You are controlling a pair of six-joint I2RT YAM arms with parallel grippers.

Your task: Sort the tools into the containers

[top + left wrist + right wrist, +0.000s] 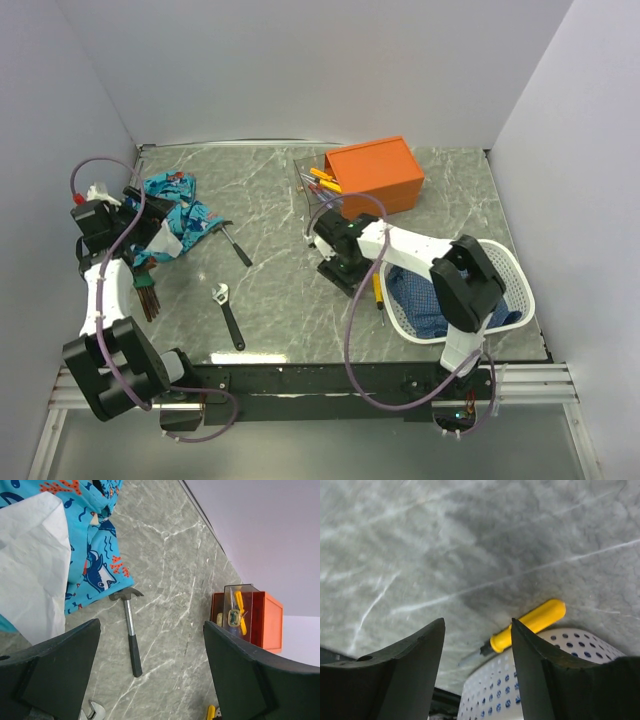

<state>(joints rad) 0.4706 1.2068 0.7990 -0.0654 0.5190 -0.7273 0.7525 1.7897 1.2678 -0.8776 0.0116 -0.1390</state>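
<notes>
Yellow screwdriver [530, 624] lies on table [280, 200] just beside white basket [560, 680], right ahead of R gripper [477, 622]. R fingers [405, 675] are part open w/ nothing held, close over the marble. R elbow is up over basket, forearm reaching left. Hammer [130, 630] & wrench [228, 315] lie mid-table, apart. Orange box [375, 175] is at back, w/ a clear drawer [229, 597] of screwdrivers beside it. L gripper [152, 625] is wide open & empty, by blue cloth [95, 555].

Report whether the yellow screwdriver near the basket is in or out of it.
Out: the yellow screwdriver lies flat on the table, just beside the white basket.
</notes>
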